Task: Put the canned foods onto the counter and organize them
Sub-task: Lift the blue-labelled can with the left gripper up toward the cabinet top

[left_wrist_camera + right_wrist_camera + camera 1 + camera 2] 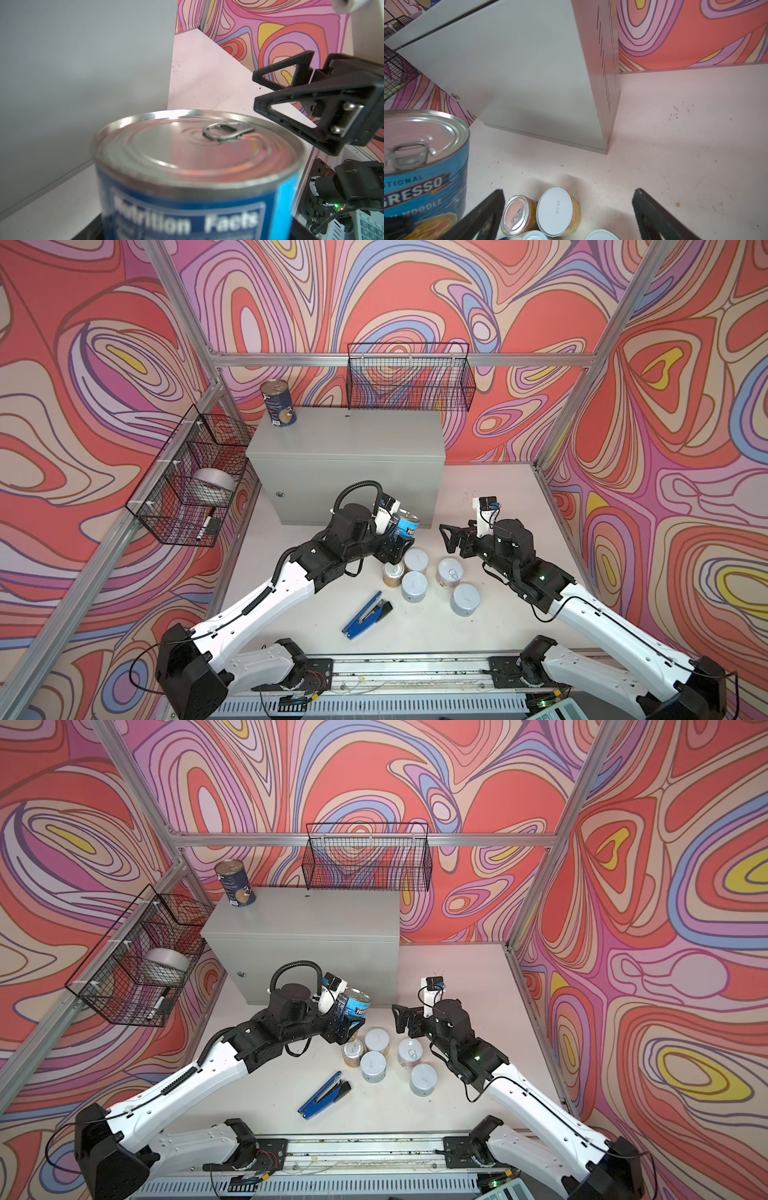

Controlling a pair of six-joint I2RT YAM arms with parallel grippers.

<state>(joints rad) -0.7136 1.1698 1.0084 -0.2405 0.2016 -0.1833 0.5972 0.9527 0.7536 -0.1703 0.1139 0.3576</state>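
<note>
My left gripper (395,540) is shut on a blue-labelled can (407,524) (191,158) with a silver pull-tab top, holding it slightly tilted in front of the grey counter (345,439). The can hides the left fingers in the left wrist view. A dark blue can (279,404) stands on the counter's back left corner. On the table lie a small yellow-orange can (392,573) (519,214) and several short white-lidded cans (414,585) (558,209). My right gripper (451,537) (569,193) hangs open over them, holding nothing.
A blue stapler (368,614) lies on the table near the front. A black wire basket (191,477) on the left wall holds a silver tape roll (214,485). Another wire basket (409,377) hangs behind the counter.
</note>
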